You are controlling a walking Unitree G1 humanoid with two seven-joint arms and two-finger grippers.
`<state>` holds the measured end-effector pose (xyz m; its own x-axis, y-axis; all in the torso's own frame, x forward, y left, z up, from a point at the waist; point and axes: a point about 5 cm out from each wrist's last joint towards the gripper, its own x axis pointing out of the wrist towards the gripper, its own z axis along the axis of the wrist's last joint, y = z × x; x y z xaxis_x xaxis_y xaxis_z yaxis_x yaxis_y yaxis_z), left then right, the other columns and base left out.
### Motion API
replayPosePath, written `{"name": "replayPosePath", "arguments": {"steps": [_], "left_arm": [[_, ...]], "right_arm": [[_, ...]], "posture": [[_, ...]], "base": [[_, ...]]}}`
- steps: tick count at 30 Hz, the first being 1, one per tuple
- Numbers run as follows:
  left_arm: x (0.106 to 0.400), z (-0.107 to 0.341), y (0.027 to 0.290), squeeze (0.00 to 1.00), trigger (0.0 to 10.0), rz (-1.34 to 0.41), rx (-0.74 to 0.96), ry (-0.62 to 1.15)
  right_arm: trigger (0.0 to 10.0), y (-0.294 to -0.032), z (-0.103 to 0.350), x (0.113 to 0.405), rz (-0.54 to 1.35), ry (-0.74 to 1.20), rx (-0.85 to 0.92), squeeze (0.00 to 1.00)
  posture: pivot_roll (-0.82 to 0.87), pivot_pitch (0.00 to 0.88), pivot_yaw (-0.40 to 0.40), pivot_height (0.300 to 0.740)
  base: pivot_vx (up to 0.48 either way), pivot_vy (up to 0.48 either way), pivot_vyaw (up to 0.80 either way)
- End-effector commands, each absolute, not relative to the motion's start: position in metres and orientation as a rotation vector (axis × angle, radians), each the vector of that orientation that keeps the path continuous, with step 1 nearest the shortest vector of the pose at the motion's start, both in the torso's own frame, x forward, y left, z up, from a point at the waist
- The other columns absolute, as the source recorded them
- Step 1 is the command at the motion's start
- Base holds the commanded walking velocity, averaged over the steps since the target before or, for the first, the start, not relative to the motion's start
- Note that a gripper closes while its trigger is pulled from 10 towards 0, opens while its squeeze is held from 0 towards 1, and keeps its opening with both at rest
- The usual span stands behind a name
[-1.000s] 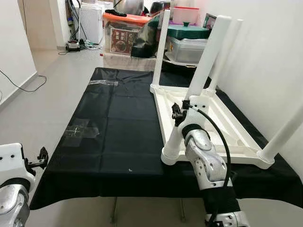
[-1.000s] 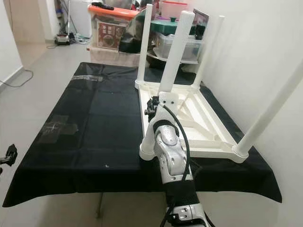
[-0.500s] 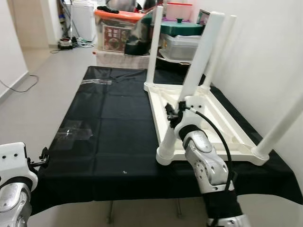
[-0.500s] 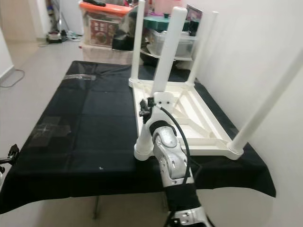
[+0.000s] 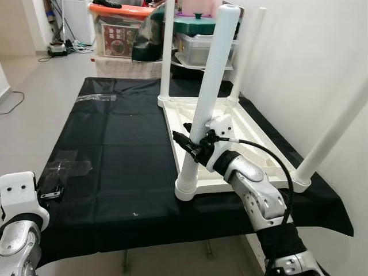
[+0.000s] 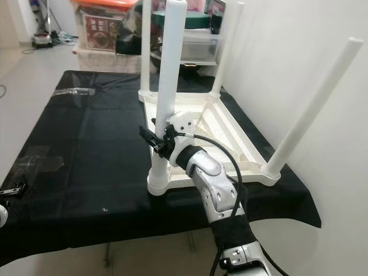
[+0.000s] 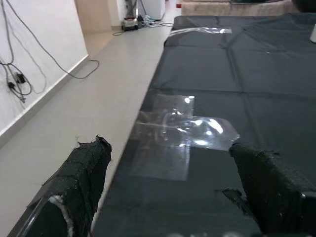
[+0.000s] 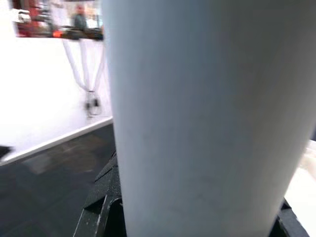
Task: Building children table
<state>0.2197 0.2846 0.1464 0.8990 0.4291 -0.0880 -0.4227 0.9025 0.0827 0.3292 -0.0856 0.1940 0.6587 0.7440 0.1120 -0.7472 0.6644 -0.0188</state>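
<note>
Nearest, at the left, the left gripper [image 7: 168,192] hangs by the near left edge of the black cloth [image 5: 115,149], its two black fingers [image 7: 79,182] spread wide apart with nothing between them. Its wrist camera looks along the cloth at a patch of clear tape [image 7: 182,133] stuck flat just beyond the fingers, with grey floor [image 7: 74,113] and a loose cable [image 7: 44,54] along the left wall.

At the near right, the silver right arm [image 5: 259,195] reaches in from the table's near edge. The right gripper [image 5: 192,146] is clamped on the near left leg [image 5: 207,103] of the white children's table [image 5: 230,149], a little above the leg's socket. That table lies upside down on the right half of the cloth, its four legs pointing up. A black cable [image 5: 270,161] loops from the wrist over the arm.

The right wrist camera sits so close that the white leg [image 8: 197,118] blocks nearly everything; black finger parts [image 8: 103,197] show at either side of it.

The near right leg [image 6: 310,109] leans toward the white wall [image 5: 310,69]. Beyond the far edge of the cloth stand storage boxes [image 5: 121,34], one with an orange lid, and a green-lidded tub [image 5: 198,26].
</note>
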Motion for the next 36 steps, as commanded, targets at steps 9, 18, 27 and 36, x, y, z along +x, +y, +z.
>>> {"name": "replayPosePath", "arguments": {"steps": [9, 18, 27, 36], "left_arm": [[0.218, 0.143, 0.283, 0.00, 10.0, 0.436, 0.034, 0.129], [0.217, 0.147, 0.284, 0.00, 10.0, 0.438, 0.027, 0.113], [0.216, 0.147, 0.280, 0.00, 10.0, 0.434, 0.011, 0.104], [0.221, 0.146, 0.284, 0.00, 10.0, 0.437, 0.013, 0.116]], "right_arm": [[0.0, -0.084, 0.173, 0.321, 1.257, 0.018, 0.017, 0.00], [0.0, -0.071, 0.169, 0.328, 1.254, 0.047, -0.090, 0.00], [0.0, -0.102, 0.144, 0.352, 0.377, 0.147, 0.076, 0.00], [0.0, -0.124, 0.129, 0.328, 0.131, 0.220, 0.006, 0.00]], "posture": [[0.10, 0.000, -0.109, 0.740], [0.12, 0.000, -0.121, 0.740], [0.11, 0.000, -0.123, 0.740], [0.08, 0.000, -0.082, 0.740]], "base": [[0.000, 0.000, 0.00], [0.000, 0.000, 0.00], [0.000, 0.000, 0.00], [0.000, 0.000, 0.00]]}}
